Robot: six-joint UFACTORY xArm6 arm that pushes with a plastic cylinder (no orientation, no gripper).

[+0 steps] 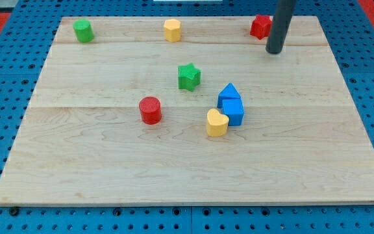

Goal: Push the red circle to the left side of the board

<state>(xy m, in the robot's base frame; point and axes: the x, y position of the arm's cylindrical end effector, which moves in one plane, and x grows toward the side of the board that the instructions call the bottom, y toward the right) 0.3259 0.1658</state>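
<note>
Red in colour, the red circle [150,110] is seen a little left of the middle of the wooden surface [96,169], apart from every other block. My tip [274,50] is placed near the view's top right, just beside the red star [261,26], well apart from the red circle. No claw is fitted, so no open or closed state can be told. A green star [189,76] is found up and right of the circle. Two blue blocks [230,104] are touched by a yellow heart [217,122]. A green cylinder [82,30] and a yellow hexagon [172,30] are set along the top edge.
</note>
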